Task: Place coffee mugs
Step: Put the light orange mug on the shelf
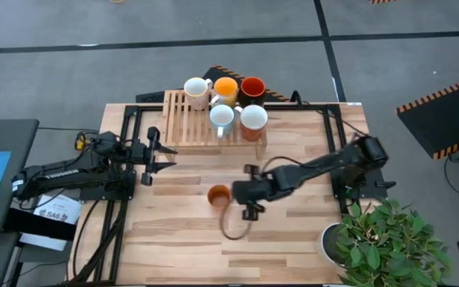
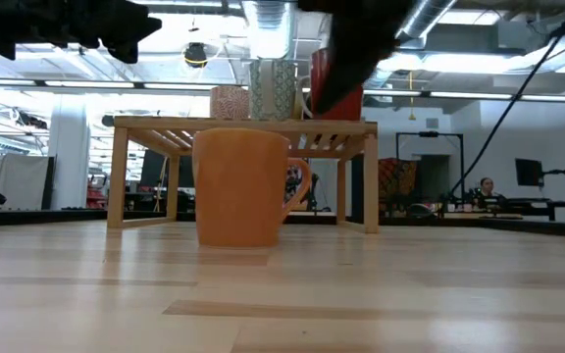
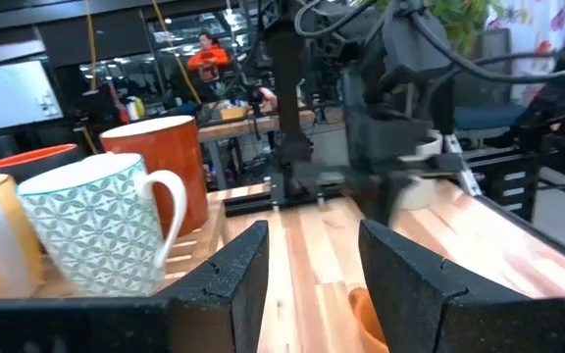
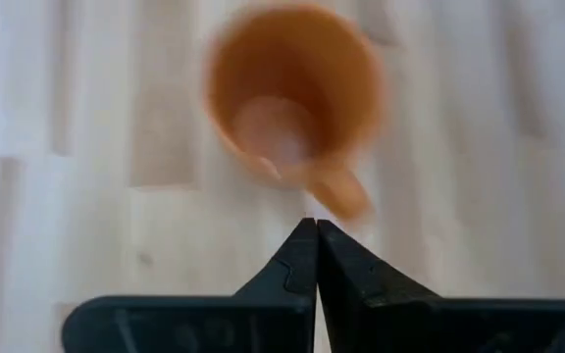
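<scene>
One orange mug [image 1: 218, 195] [image 2: 241, 186] stands upright on its base on the table, its handle [image 4: 341, 191] turned toward my right gripper [image 1: 234, 196] [image 4: 316, 227]. That gripper is shut, its tips just short of the handle and above the tabletop. Several more mugs stand on the slatted wooden rack [image 1: 186, 119]: a cream one [image 1: 196, 92], an orange one [image 1: 225, 89], a red one [image 1: 252, 88], a patterned white one [image 1: 221, 117] [image 3: 96, 226] and an orange-red one with a white inside [image 1: 253, 118] [image 3: 160, 167]. My left gripper [image 1: 162, 157] [image 3: 312, 255] waits open, left of the rack.
The rack stands on legs [image 2: 118, 176] at the table's far middle. A potted plant [image 1: 381, 239] fills the near right corner. A cable loop [image 1: 233, 227] hangs from my right arm, above the table. Black frame rails [image 1: 126, 143] run along both sides.
</scene>
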Tool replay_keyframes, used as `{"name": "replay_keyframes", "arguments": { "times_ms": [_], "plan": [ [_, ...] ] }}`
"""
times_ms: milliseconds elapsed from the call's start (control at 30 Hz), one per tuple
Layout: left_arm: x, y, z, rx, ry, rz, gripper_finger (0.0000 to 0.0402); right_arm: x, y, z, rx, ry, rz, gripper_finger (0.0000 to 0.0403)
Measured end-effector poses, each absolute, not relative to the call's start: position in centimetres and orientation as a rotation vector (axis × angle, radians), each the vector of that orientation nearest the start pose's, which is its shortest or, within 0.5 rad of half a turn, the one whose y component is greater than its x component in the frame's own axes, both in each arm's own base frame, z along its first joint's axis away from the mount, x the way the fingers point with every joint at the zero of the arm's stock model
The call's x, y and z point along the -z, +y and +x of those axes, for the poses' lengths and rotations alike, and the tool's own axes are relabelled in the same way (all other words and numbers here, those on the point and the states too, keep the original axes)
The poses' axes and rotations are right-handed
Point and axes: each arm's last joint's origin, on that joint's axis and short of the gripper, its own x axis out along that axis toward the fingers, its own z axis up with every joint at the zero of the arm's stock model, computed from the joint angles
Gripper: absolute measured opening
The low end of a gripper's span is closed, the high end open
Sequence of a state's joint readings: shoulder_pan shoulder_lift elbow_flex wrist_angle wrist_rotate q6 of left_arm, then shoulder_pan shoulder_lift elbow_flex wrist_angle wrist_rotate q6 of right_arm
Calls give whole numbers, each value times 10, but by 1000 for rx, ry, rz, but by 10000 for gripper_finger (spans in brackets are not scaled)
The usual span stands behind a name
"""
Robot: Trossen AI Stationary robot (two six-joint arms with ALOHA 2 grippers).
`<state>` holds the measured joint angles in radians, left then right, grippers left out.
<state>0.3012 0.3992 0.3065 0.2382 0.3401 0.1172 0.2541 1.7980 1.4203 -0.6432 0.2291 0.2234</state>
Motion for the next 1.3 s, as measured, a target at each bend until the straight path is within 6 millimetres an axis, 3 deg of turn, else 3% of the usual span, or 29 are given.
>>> {"name": "replay_keyframes", "arguments": {
  "times_ms": [233,367,600,733,1000,1133,1300],
  "plan": [
    [-258,23,125,99,-153,79,147,-250,102,299,415,835,-43,28],
    [-252,17,143,144,-123,81,147,-257,99,275,519,742,-41,28],
    [-239,9,183,83,182,-70,147,-285,73,268,591,652,-150,29],
    [-242,5,207,48,365,-158,147,-293,52,267,679,625,-138,29],
    [-246,0,248,-6,597,-304,147,-286,28,275,759,668,-123,29],
    [-246,-3,266,-4,651,-303,147,-282,27,276,752,703,-132,29],
    [-230,-6,284,-3,756,-300,147,-279,30,274,737,734,-152,29]
  ]
}}
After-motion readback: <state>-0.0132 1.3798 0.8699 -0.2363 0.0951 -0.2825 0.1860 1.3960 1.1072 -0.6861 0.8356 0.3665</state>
